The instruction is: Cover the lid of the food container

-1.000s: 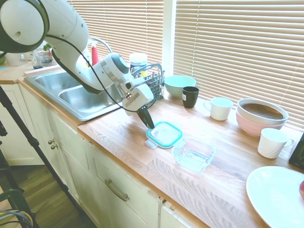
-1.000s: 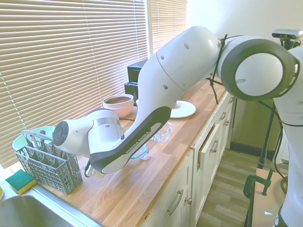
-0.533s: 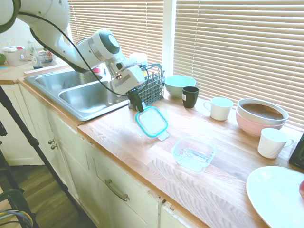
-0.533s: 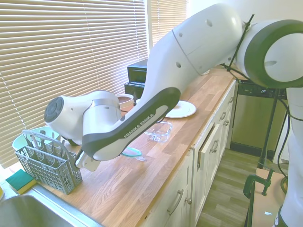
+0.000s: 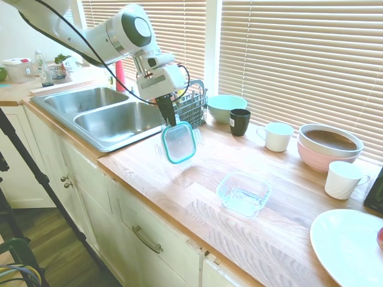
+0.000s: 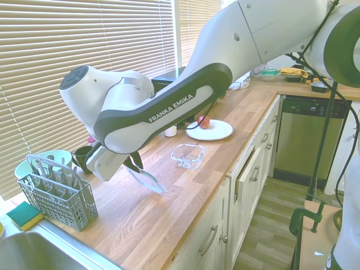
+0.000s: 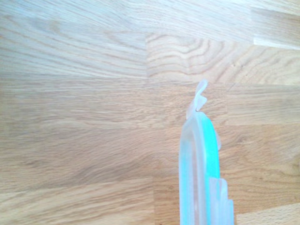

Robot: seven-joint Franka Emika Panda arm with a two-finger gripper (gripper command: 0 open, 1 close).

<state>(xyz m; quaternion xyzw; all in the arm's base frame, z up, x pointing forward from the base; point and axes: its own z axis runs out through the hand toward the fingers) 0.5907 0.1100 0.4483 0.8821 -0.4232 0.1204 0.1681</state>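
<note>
The lid [image 5: 178, 142], clear with a teal rim, hangs nearly upright above the wooden counter [image 5: 179, 185], pinched at its top edge. My gripper [image 5: 170, 119] is shut on it, in front of the cutlery basket. In the second exterior view the gripper [image 6: 135, 164] holds the lid [image 6: 145, 179] tilted just over the counter. The wrist view shows the lid [image 7: 199, 178] edge-on, with a snap tab at its tip and wood grain behind. The food container [image 5: 243, 194], a shallow clear square dish, sits on the counter away from the sink, apart from the lid; it also shows as the clear dish [image 6: 188, 154].
A wire cutlery basket [image 5: 192, 105] stands just behind the gripper, beside the steel sink [image 5: 108, 116]. Along the window stand a light-green bowl [image 5: 226, 107], a black cup [image 5: 240, 121], a white mug [image 5: 277, 136] and a pink bowl [image 5: 329, 146]. A white plate [image 5: 350, 245] lies at the right.
The gripper has lifted the lid off the counter and carried it up and toward the sink. The lid has swung from lying flat to hanging upright. The container has not moved.
</note>
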